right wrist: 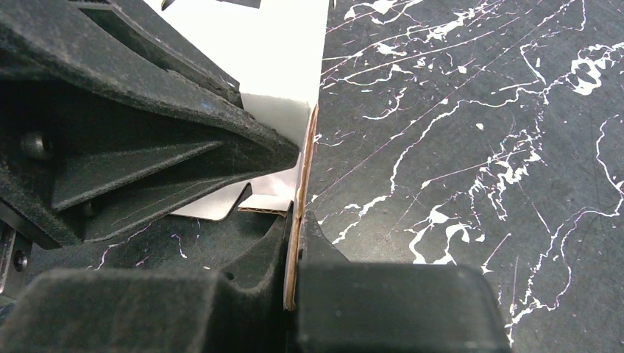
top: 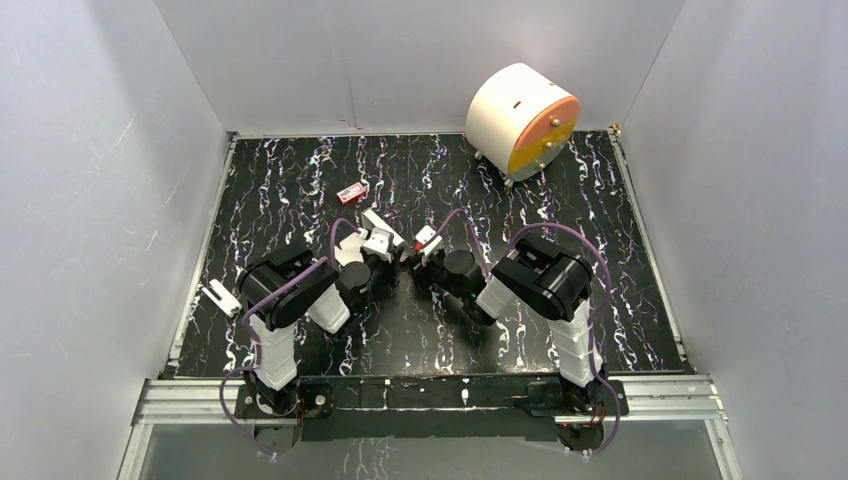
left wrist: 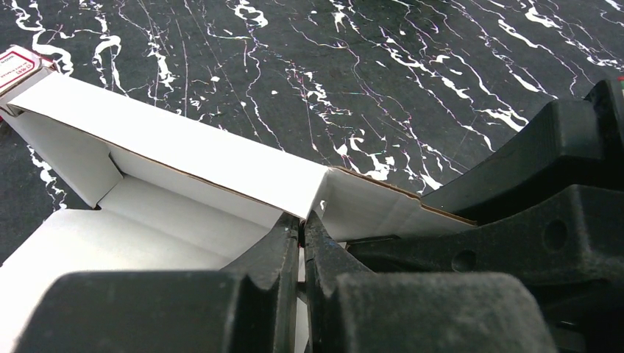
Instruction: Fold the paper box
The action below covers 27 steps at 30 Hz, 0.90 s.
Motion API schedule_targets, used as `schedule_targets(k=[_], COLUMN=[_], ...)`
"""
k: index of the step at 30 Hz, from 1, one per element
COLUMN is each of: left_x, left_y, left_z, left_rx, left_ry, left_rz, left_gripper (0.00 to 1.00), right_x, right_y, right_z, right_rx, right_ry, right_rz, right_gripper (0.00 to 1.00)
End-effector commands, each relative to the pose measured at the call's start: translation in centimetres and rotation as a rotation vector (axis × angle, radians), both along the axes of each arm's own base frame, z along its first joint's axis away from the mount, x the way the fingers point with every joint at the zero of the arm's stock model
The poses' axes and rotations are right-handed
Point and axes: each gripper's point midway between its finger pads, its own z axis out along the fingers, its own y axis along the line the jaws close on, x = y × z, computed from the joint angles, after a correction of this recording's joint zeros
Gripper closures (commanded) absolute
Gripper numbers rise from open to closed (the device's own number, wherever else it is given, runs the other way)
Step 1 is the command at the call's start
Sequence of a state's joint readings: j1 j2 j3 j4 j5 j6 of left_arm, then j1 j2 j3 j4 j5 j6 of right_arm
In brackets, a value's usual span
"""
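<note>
The paper box [top: 378,238] is white thin cardboard, partly folded, held up between both arms at the middle of the black marbled table [top: 600,300]. In the left wrist view its long wall [left wrist: 184,154] runs across, and my left gripper [left wrist: 302,220] is shut on the crease of that wall. My right gripper [right wrist: 298,220] is shut on a brown-edged cardboard flap [right wrist: 307,147] seen edge-on. The two grippers [top: 390,255] [top: 420,258] sit almost tip to tip. Each shows as a black bulk in the other's wrist view.
A big white cylinder with an orange face [top: 522,120] stands at the back right. A small red-and-white item [top: 352,193] lies just beyond the box. A small white piece [top: 220,297] lies by the table's left edge. Grey walls close in three sides.
</note>
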<state>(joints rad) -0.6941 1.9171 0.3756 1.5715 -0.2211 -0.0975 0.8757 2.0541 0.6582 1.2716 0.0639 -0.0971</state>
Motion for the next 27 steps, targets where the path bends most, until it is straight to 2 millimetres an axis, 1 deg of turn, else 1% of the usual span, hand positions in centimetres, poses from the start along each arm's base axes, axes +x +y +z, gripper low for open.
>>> schedule_targets(k=[1, 4, 6, 15, 18, 21, 25, 27], left_x=[2.0, 1.2, 0.7, -2.1, -2.9, -3.3, -3.1, -2.9], left_y=[2.0, 1.8, 1.9, 2.0, 2.4, 2.6, 1.8, 1.4], left_z=[3.9, 4.1, 4.1, 3.2, 3.5, 3.6, 3.2, 3.1], left_rx=[-0.061, -0.077, -0.084, -0.084, -0.08, -0.065, -0.044, -0.038], left_ry=[-0.154, -0.146, -0.137, -0.09, -0.093, -0.094, -0.092, -0.094], left_rz=[0.117, 0.084, 0.07, -0.014, -0.02, -0.029, -0.061, -0.069], left_gripper=[0.98, 0.94, 0.9, 0.69, 0.62, 0.54, 0.47, 0.44], right_x=[-2.4, -2.3, -2.0, -1.9, -1.8, -1.8, -1.8, -1.8], right_y=[1.4, 1.3, 1.1, 0.8, 0.9, 0.9, 1.0, 1.0], right_z=[0.0, 0.1, 0.3, 0.3, 0.3, 0.2, 0.2, 0.1], right_rx=[-0.013, -0.01, -0.004, 0.003, 0.003, 0.004, 0.005, 0.004], right_ry=[0.019, 0.018, 0.019, 0.02, 0.019, 0.02, 0.022, 0.025], right_rz=[0.123, 0.11, 0.095, 0.083, 0.083, 0.083, 0.082, 0.084], right_gripper=[1.0, 1.0, 1.0, 1.0, 1.0, 1.0, 1.0, 1.0])
